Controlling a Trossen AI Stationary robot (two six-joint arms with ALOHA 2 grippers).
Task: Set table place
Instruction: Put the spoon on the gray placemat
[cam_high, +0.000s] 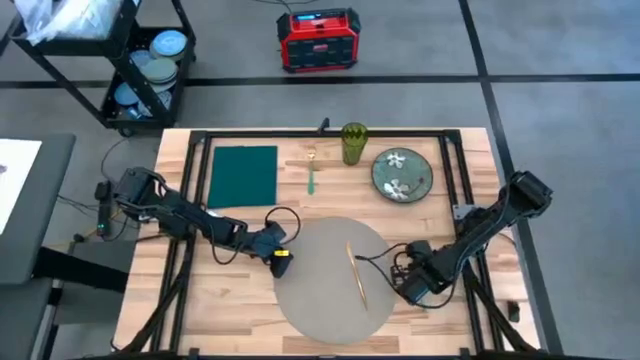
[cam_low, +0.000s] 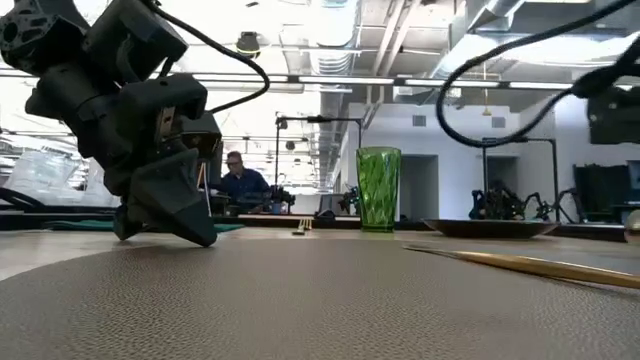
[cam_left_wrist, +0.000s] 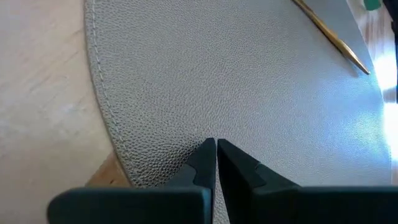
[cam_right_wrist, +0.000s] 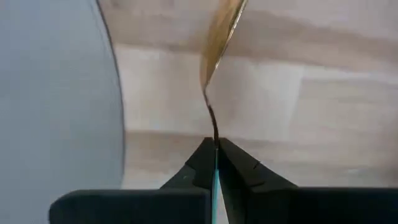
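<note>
The place, a round grey placemat (cam_high: 335, 278), lies flat on the table (cam_high: 240, 290) near the front. A gold utensil (cam_high: 357, 272) lies along its right half. My left gripper (cam_left_wrist: 216, 144) is shut, with its tips on the mat just inside its left edge. My right gripper (cam_right_wrist: 216, 146) stands over bare wood just right of the mat (cam_right_wrist: 56, 93), shut on a thin utensil with a teal handle and a gold head (cam_right_wrist: 219, 37). My left gripper's shut fingertips (cam_low: 205, 238) rest on the placemat's top (cam_left_wrist: 186, 124), just inside its left edge, slanting down from the table's left. The mat lies flat under them. My right gripper pinches the utensil's thin teal handle (cam_right_wrist: 215, 177) between its two fingers. The fingers lie along the handle. The neck and gold head reach out ahead of them over the wood; whether the head touches the table I cannot tell.
At the back of the table lie a dark green napkin (cam_high: 243, 172), another teal-handled utensil (cam_high: 312, 172), a green glass (cam_high: 354, 142) and a floral plate (cam_high: 402, 173). Black rails (cam_high: 455, 170) frame the table. A cart (cam_high: 140, 60) stands beyond the far left corner.
</note>
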